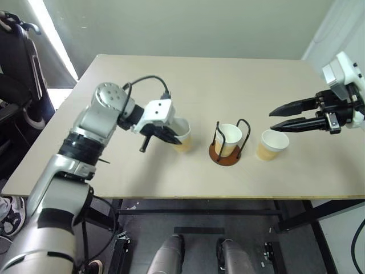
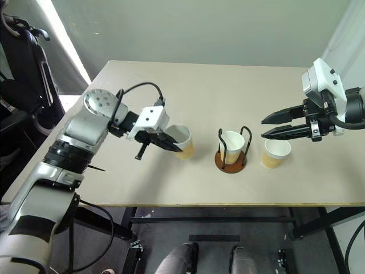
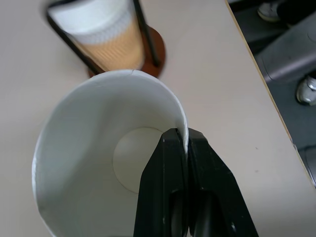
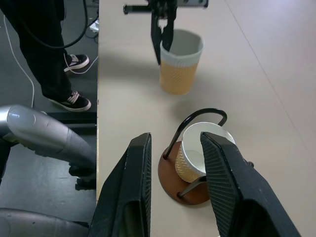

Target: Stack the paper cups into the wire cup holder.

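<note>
Paper cups — three of them, tan outside and white inside — stand in a row on a pale tabletop [image 1: 171, 74], near its front edge. The middle cup [image 1: 228, 138] sits upright inside the wire cup holder [image 1: 226, 155], a round reddish-brown base with thin black wire loops rising on either side of the cup. Nothing else is in the holder, and all three cups look empty.

The left cup [image 2: 182, 141] stands just left of the holder, well apart from it. The left gripper [image 3: 184, 148] is clamped on that cup's rim: in the left wrist view its two black fingers are pressed together with the thin paper wall between them, one finger inside the cup and one outside. Whether the cup's bottom touches the table or is just off it cannot be told.

The right cup [image 1: 272, 144] stands just right of the holder, close to it but not touching. The right gripper [image 1: 278, 118] hovers above and beside this cup with its fingers apart — holding nothing.

Beyond the table's left edge, a person's dark trouser legs and black sneakers [image 4: 74, 101] stand on the floor.
</note>
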